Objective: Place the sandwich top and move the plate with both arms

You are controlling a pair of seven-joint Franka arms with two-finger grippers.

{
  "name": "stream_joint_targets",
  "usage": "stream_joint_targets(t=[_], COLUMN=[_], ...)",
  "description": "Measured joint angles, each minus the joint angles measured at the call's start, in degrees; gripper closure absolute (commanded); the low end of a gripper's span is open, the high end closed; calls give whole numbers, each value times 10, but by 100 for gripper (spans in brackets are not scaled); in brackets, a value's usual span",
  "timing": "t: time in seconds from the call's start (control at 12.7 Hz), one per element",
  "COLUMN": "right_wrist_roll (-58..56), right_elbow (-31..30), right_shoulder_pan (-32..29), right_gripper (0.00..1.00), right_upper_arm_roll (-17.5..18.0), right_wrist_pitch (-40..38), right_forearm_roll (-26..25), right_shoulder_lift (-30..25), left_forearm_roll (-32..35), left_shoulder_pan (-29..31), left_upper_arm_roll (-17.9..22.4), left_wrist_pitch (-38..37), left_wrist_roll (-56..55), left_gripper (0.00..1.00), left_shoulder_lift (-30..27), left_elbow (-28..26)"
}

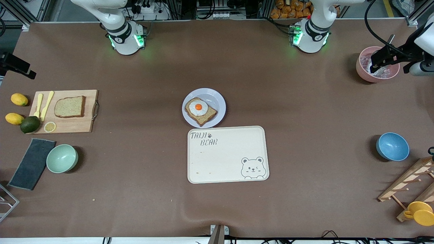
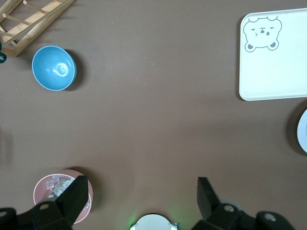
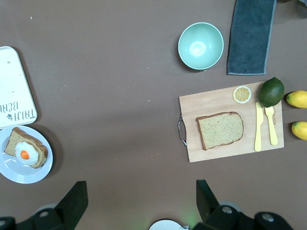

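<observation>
Overhead, left end effector (image 2: 139, 201) and right end effector (image 3: 139, 201) gape wide, empty

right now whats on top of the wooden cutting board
On the cutting board lie the sandwich top, a yellow knife and fork, and a lemon slice. The board under them is only partly covered.

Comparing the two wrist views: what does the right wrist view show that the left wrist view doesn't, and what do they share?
Only the right wrist view: the sandwich top on the cutting board, a green bowl, a dark cloth, an avocado, lemons, and the egg-topped slice.

Only the left wrist view: a blue bowl, a pink bowl, a wooden rack.

Both: the bear tray and the plate, of which the left view shows only an edge.
</observation>
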Motion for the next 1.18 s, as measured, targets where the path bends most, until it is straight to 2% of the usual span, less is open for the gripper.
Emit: stream_joint_targets(t=[0.79, 1.18], right_wrist_roll=[0, 0], right_elbow=[0, -3], right_shoulder_pan=[1, -3], right_gripper=[0, 0], right_upper_arm_roll=[1, -1], right_wrist_pitch=[-7, -9], right_forearm_roll=[3, 1], right_shoulder_lift=[14, 60], left_forearm_roll=[0, 0], left_shoulder_pan=[5, 5], left_upper_arm_roll=[1, 1], left_wrist_pitch=[14, 26], left_wrist_roll=[0, 0], left_gripper=[0, 0], left_shoulder_lift=[6, 13], left_elbow=[3, 3])
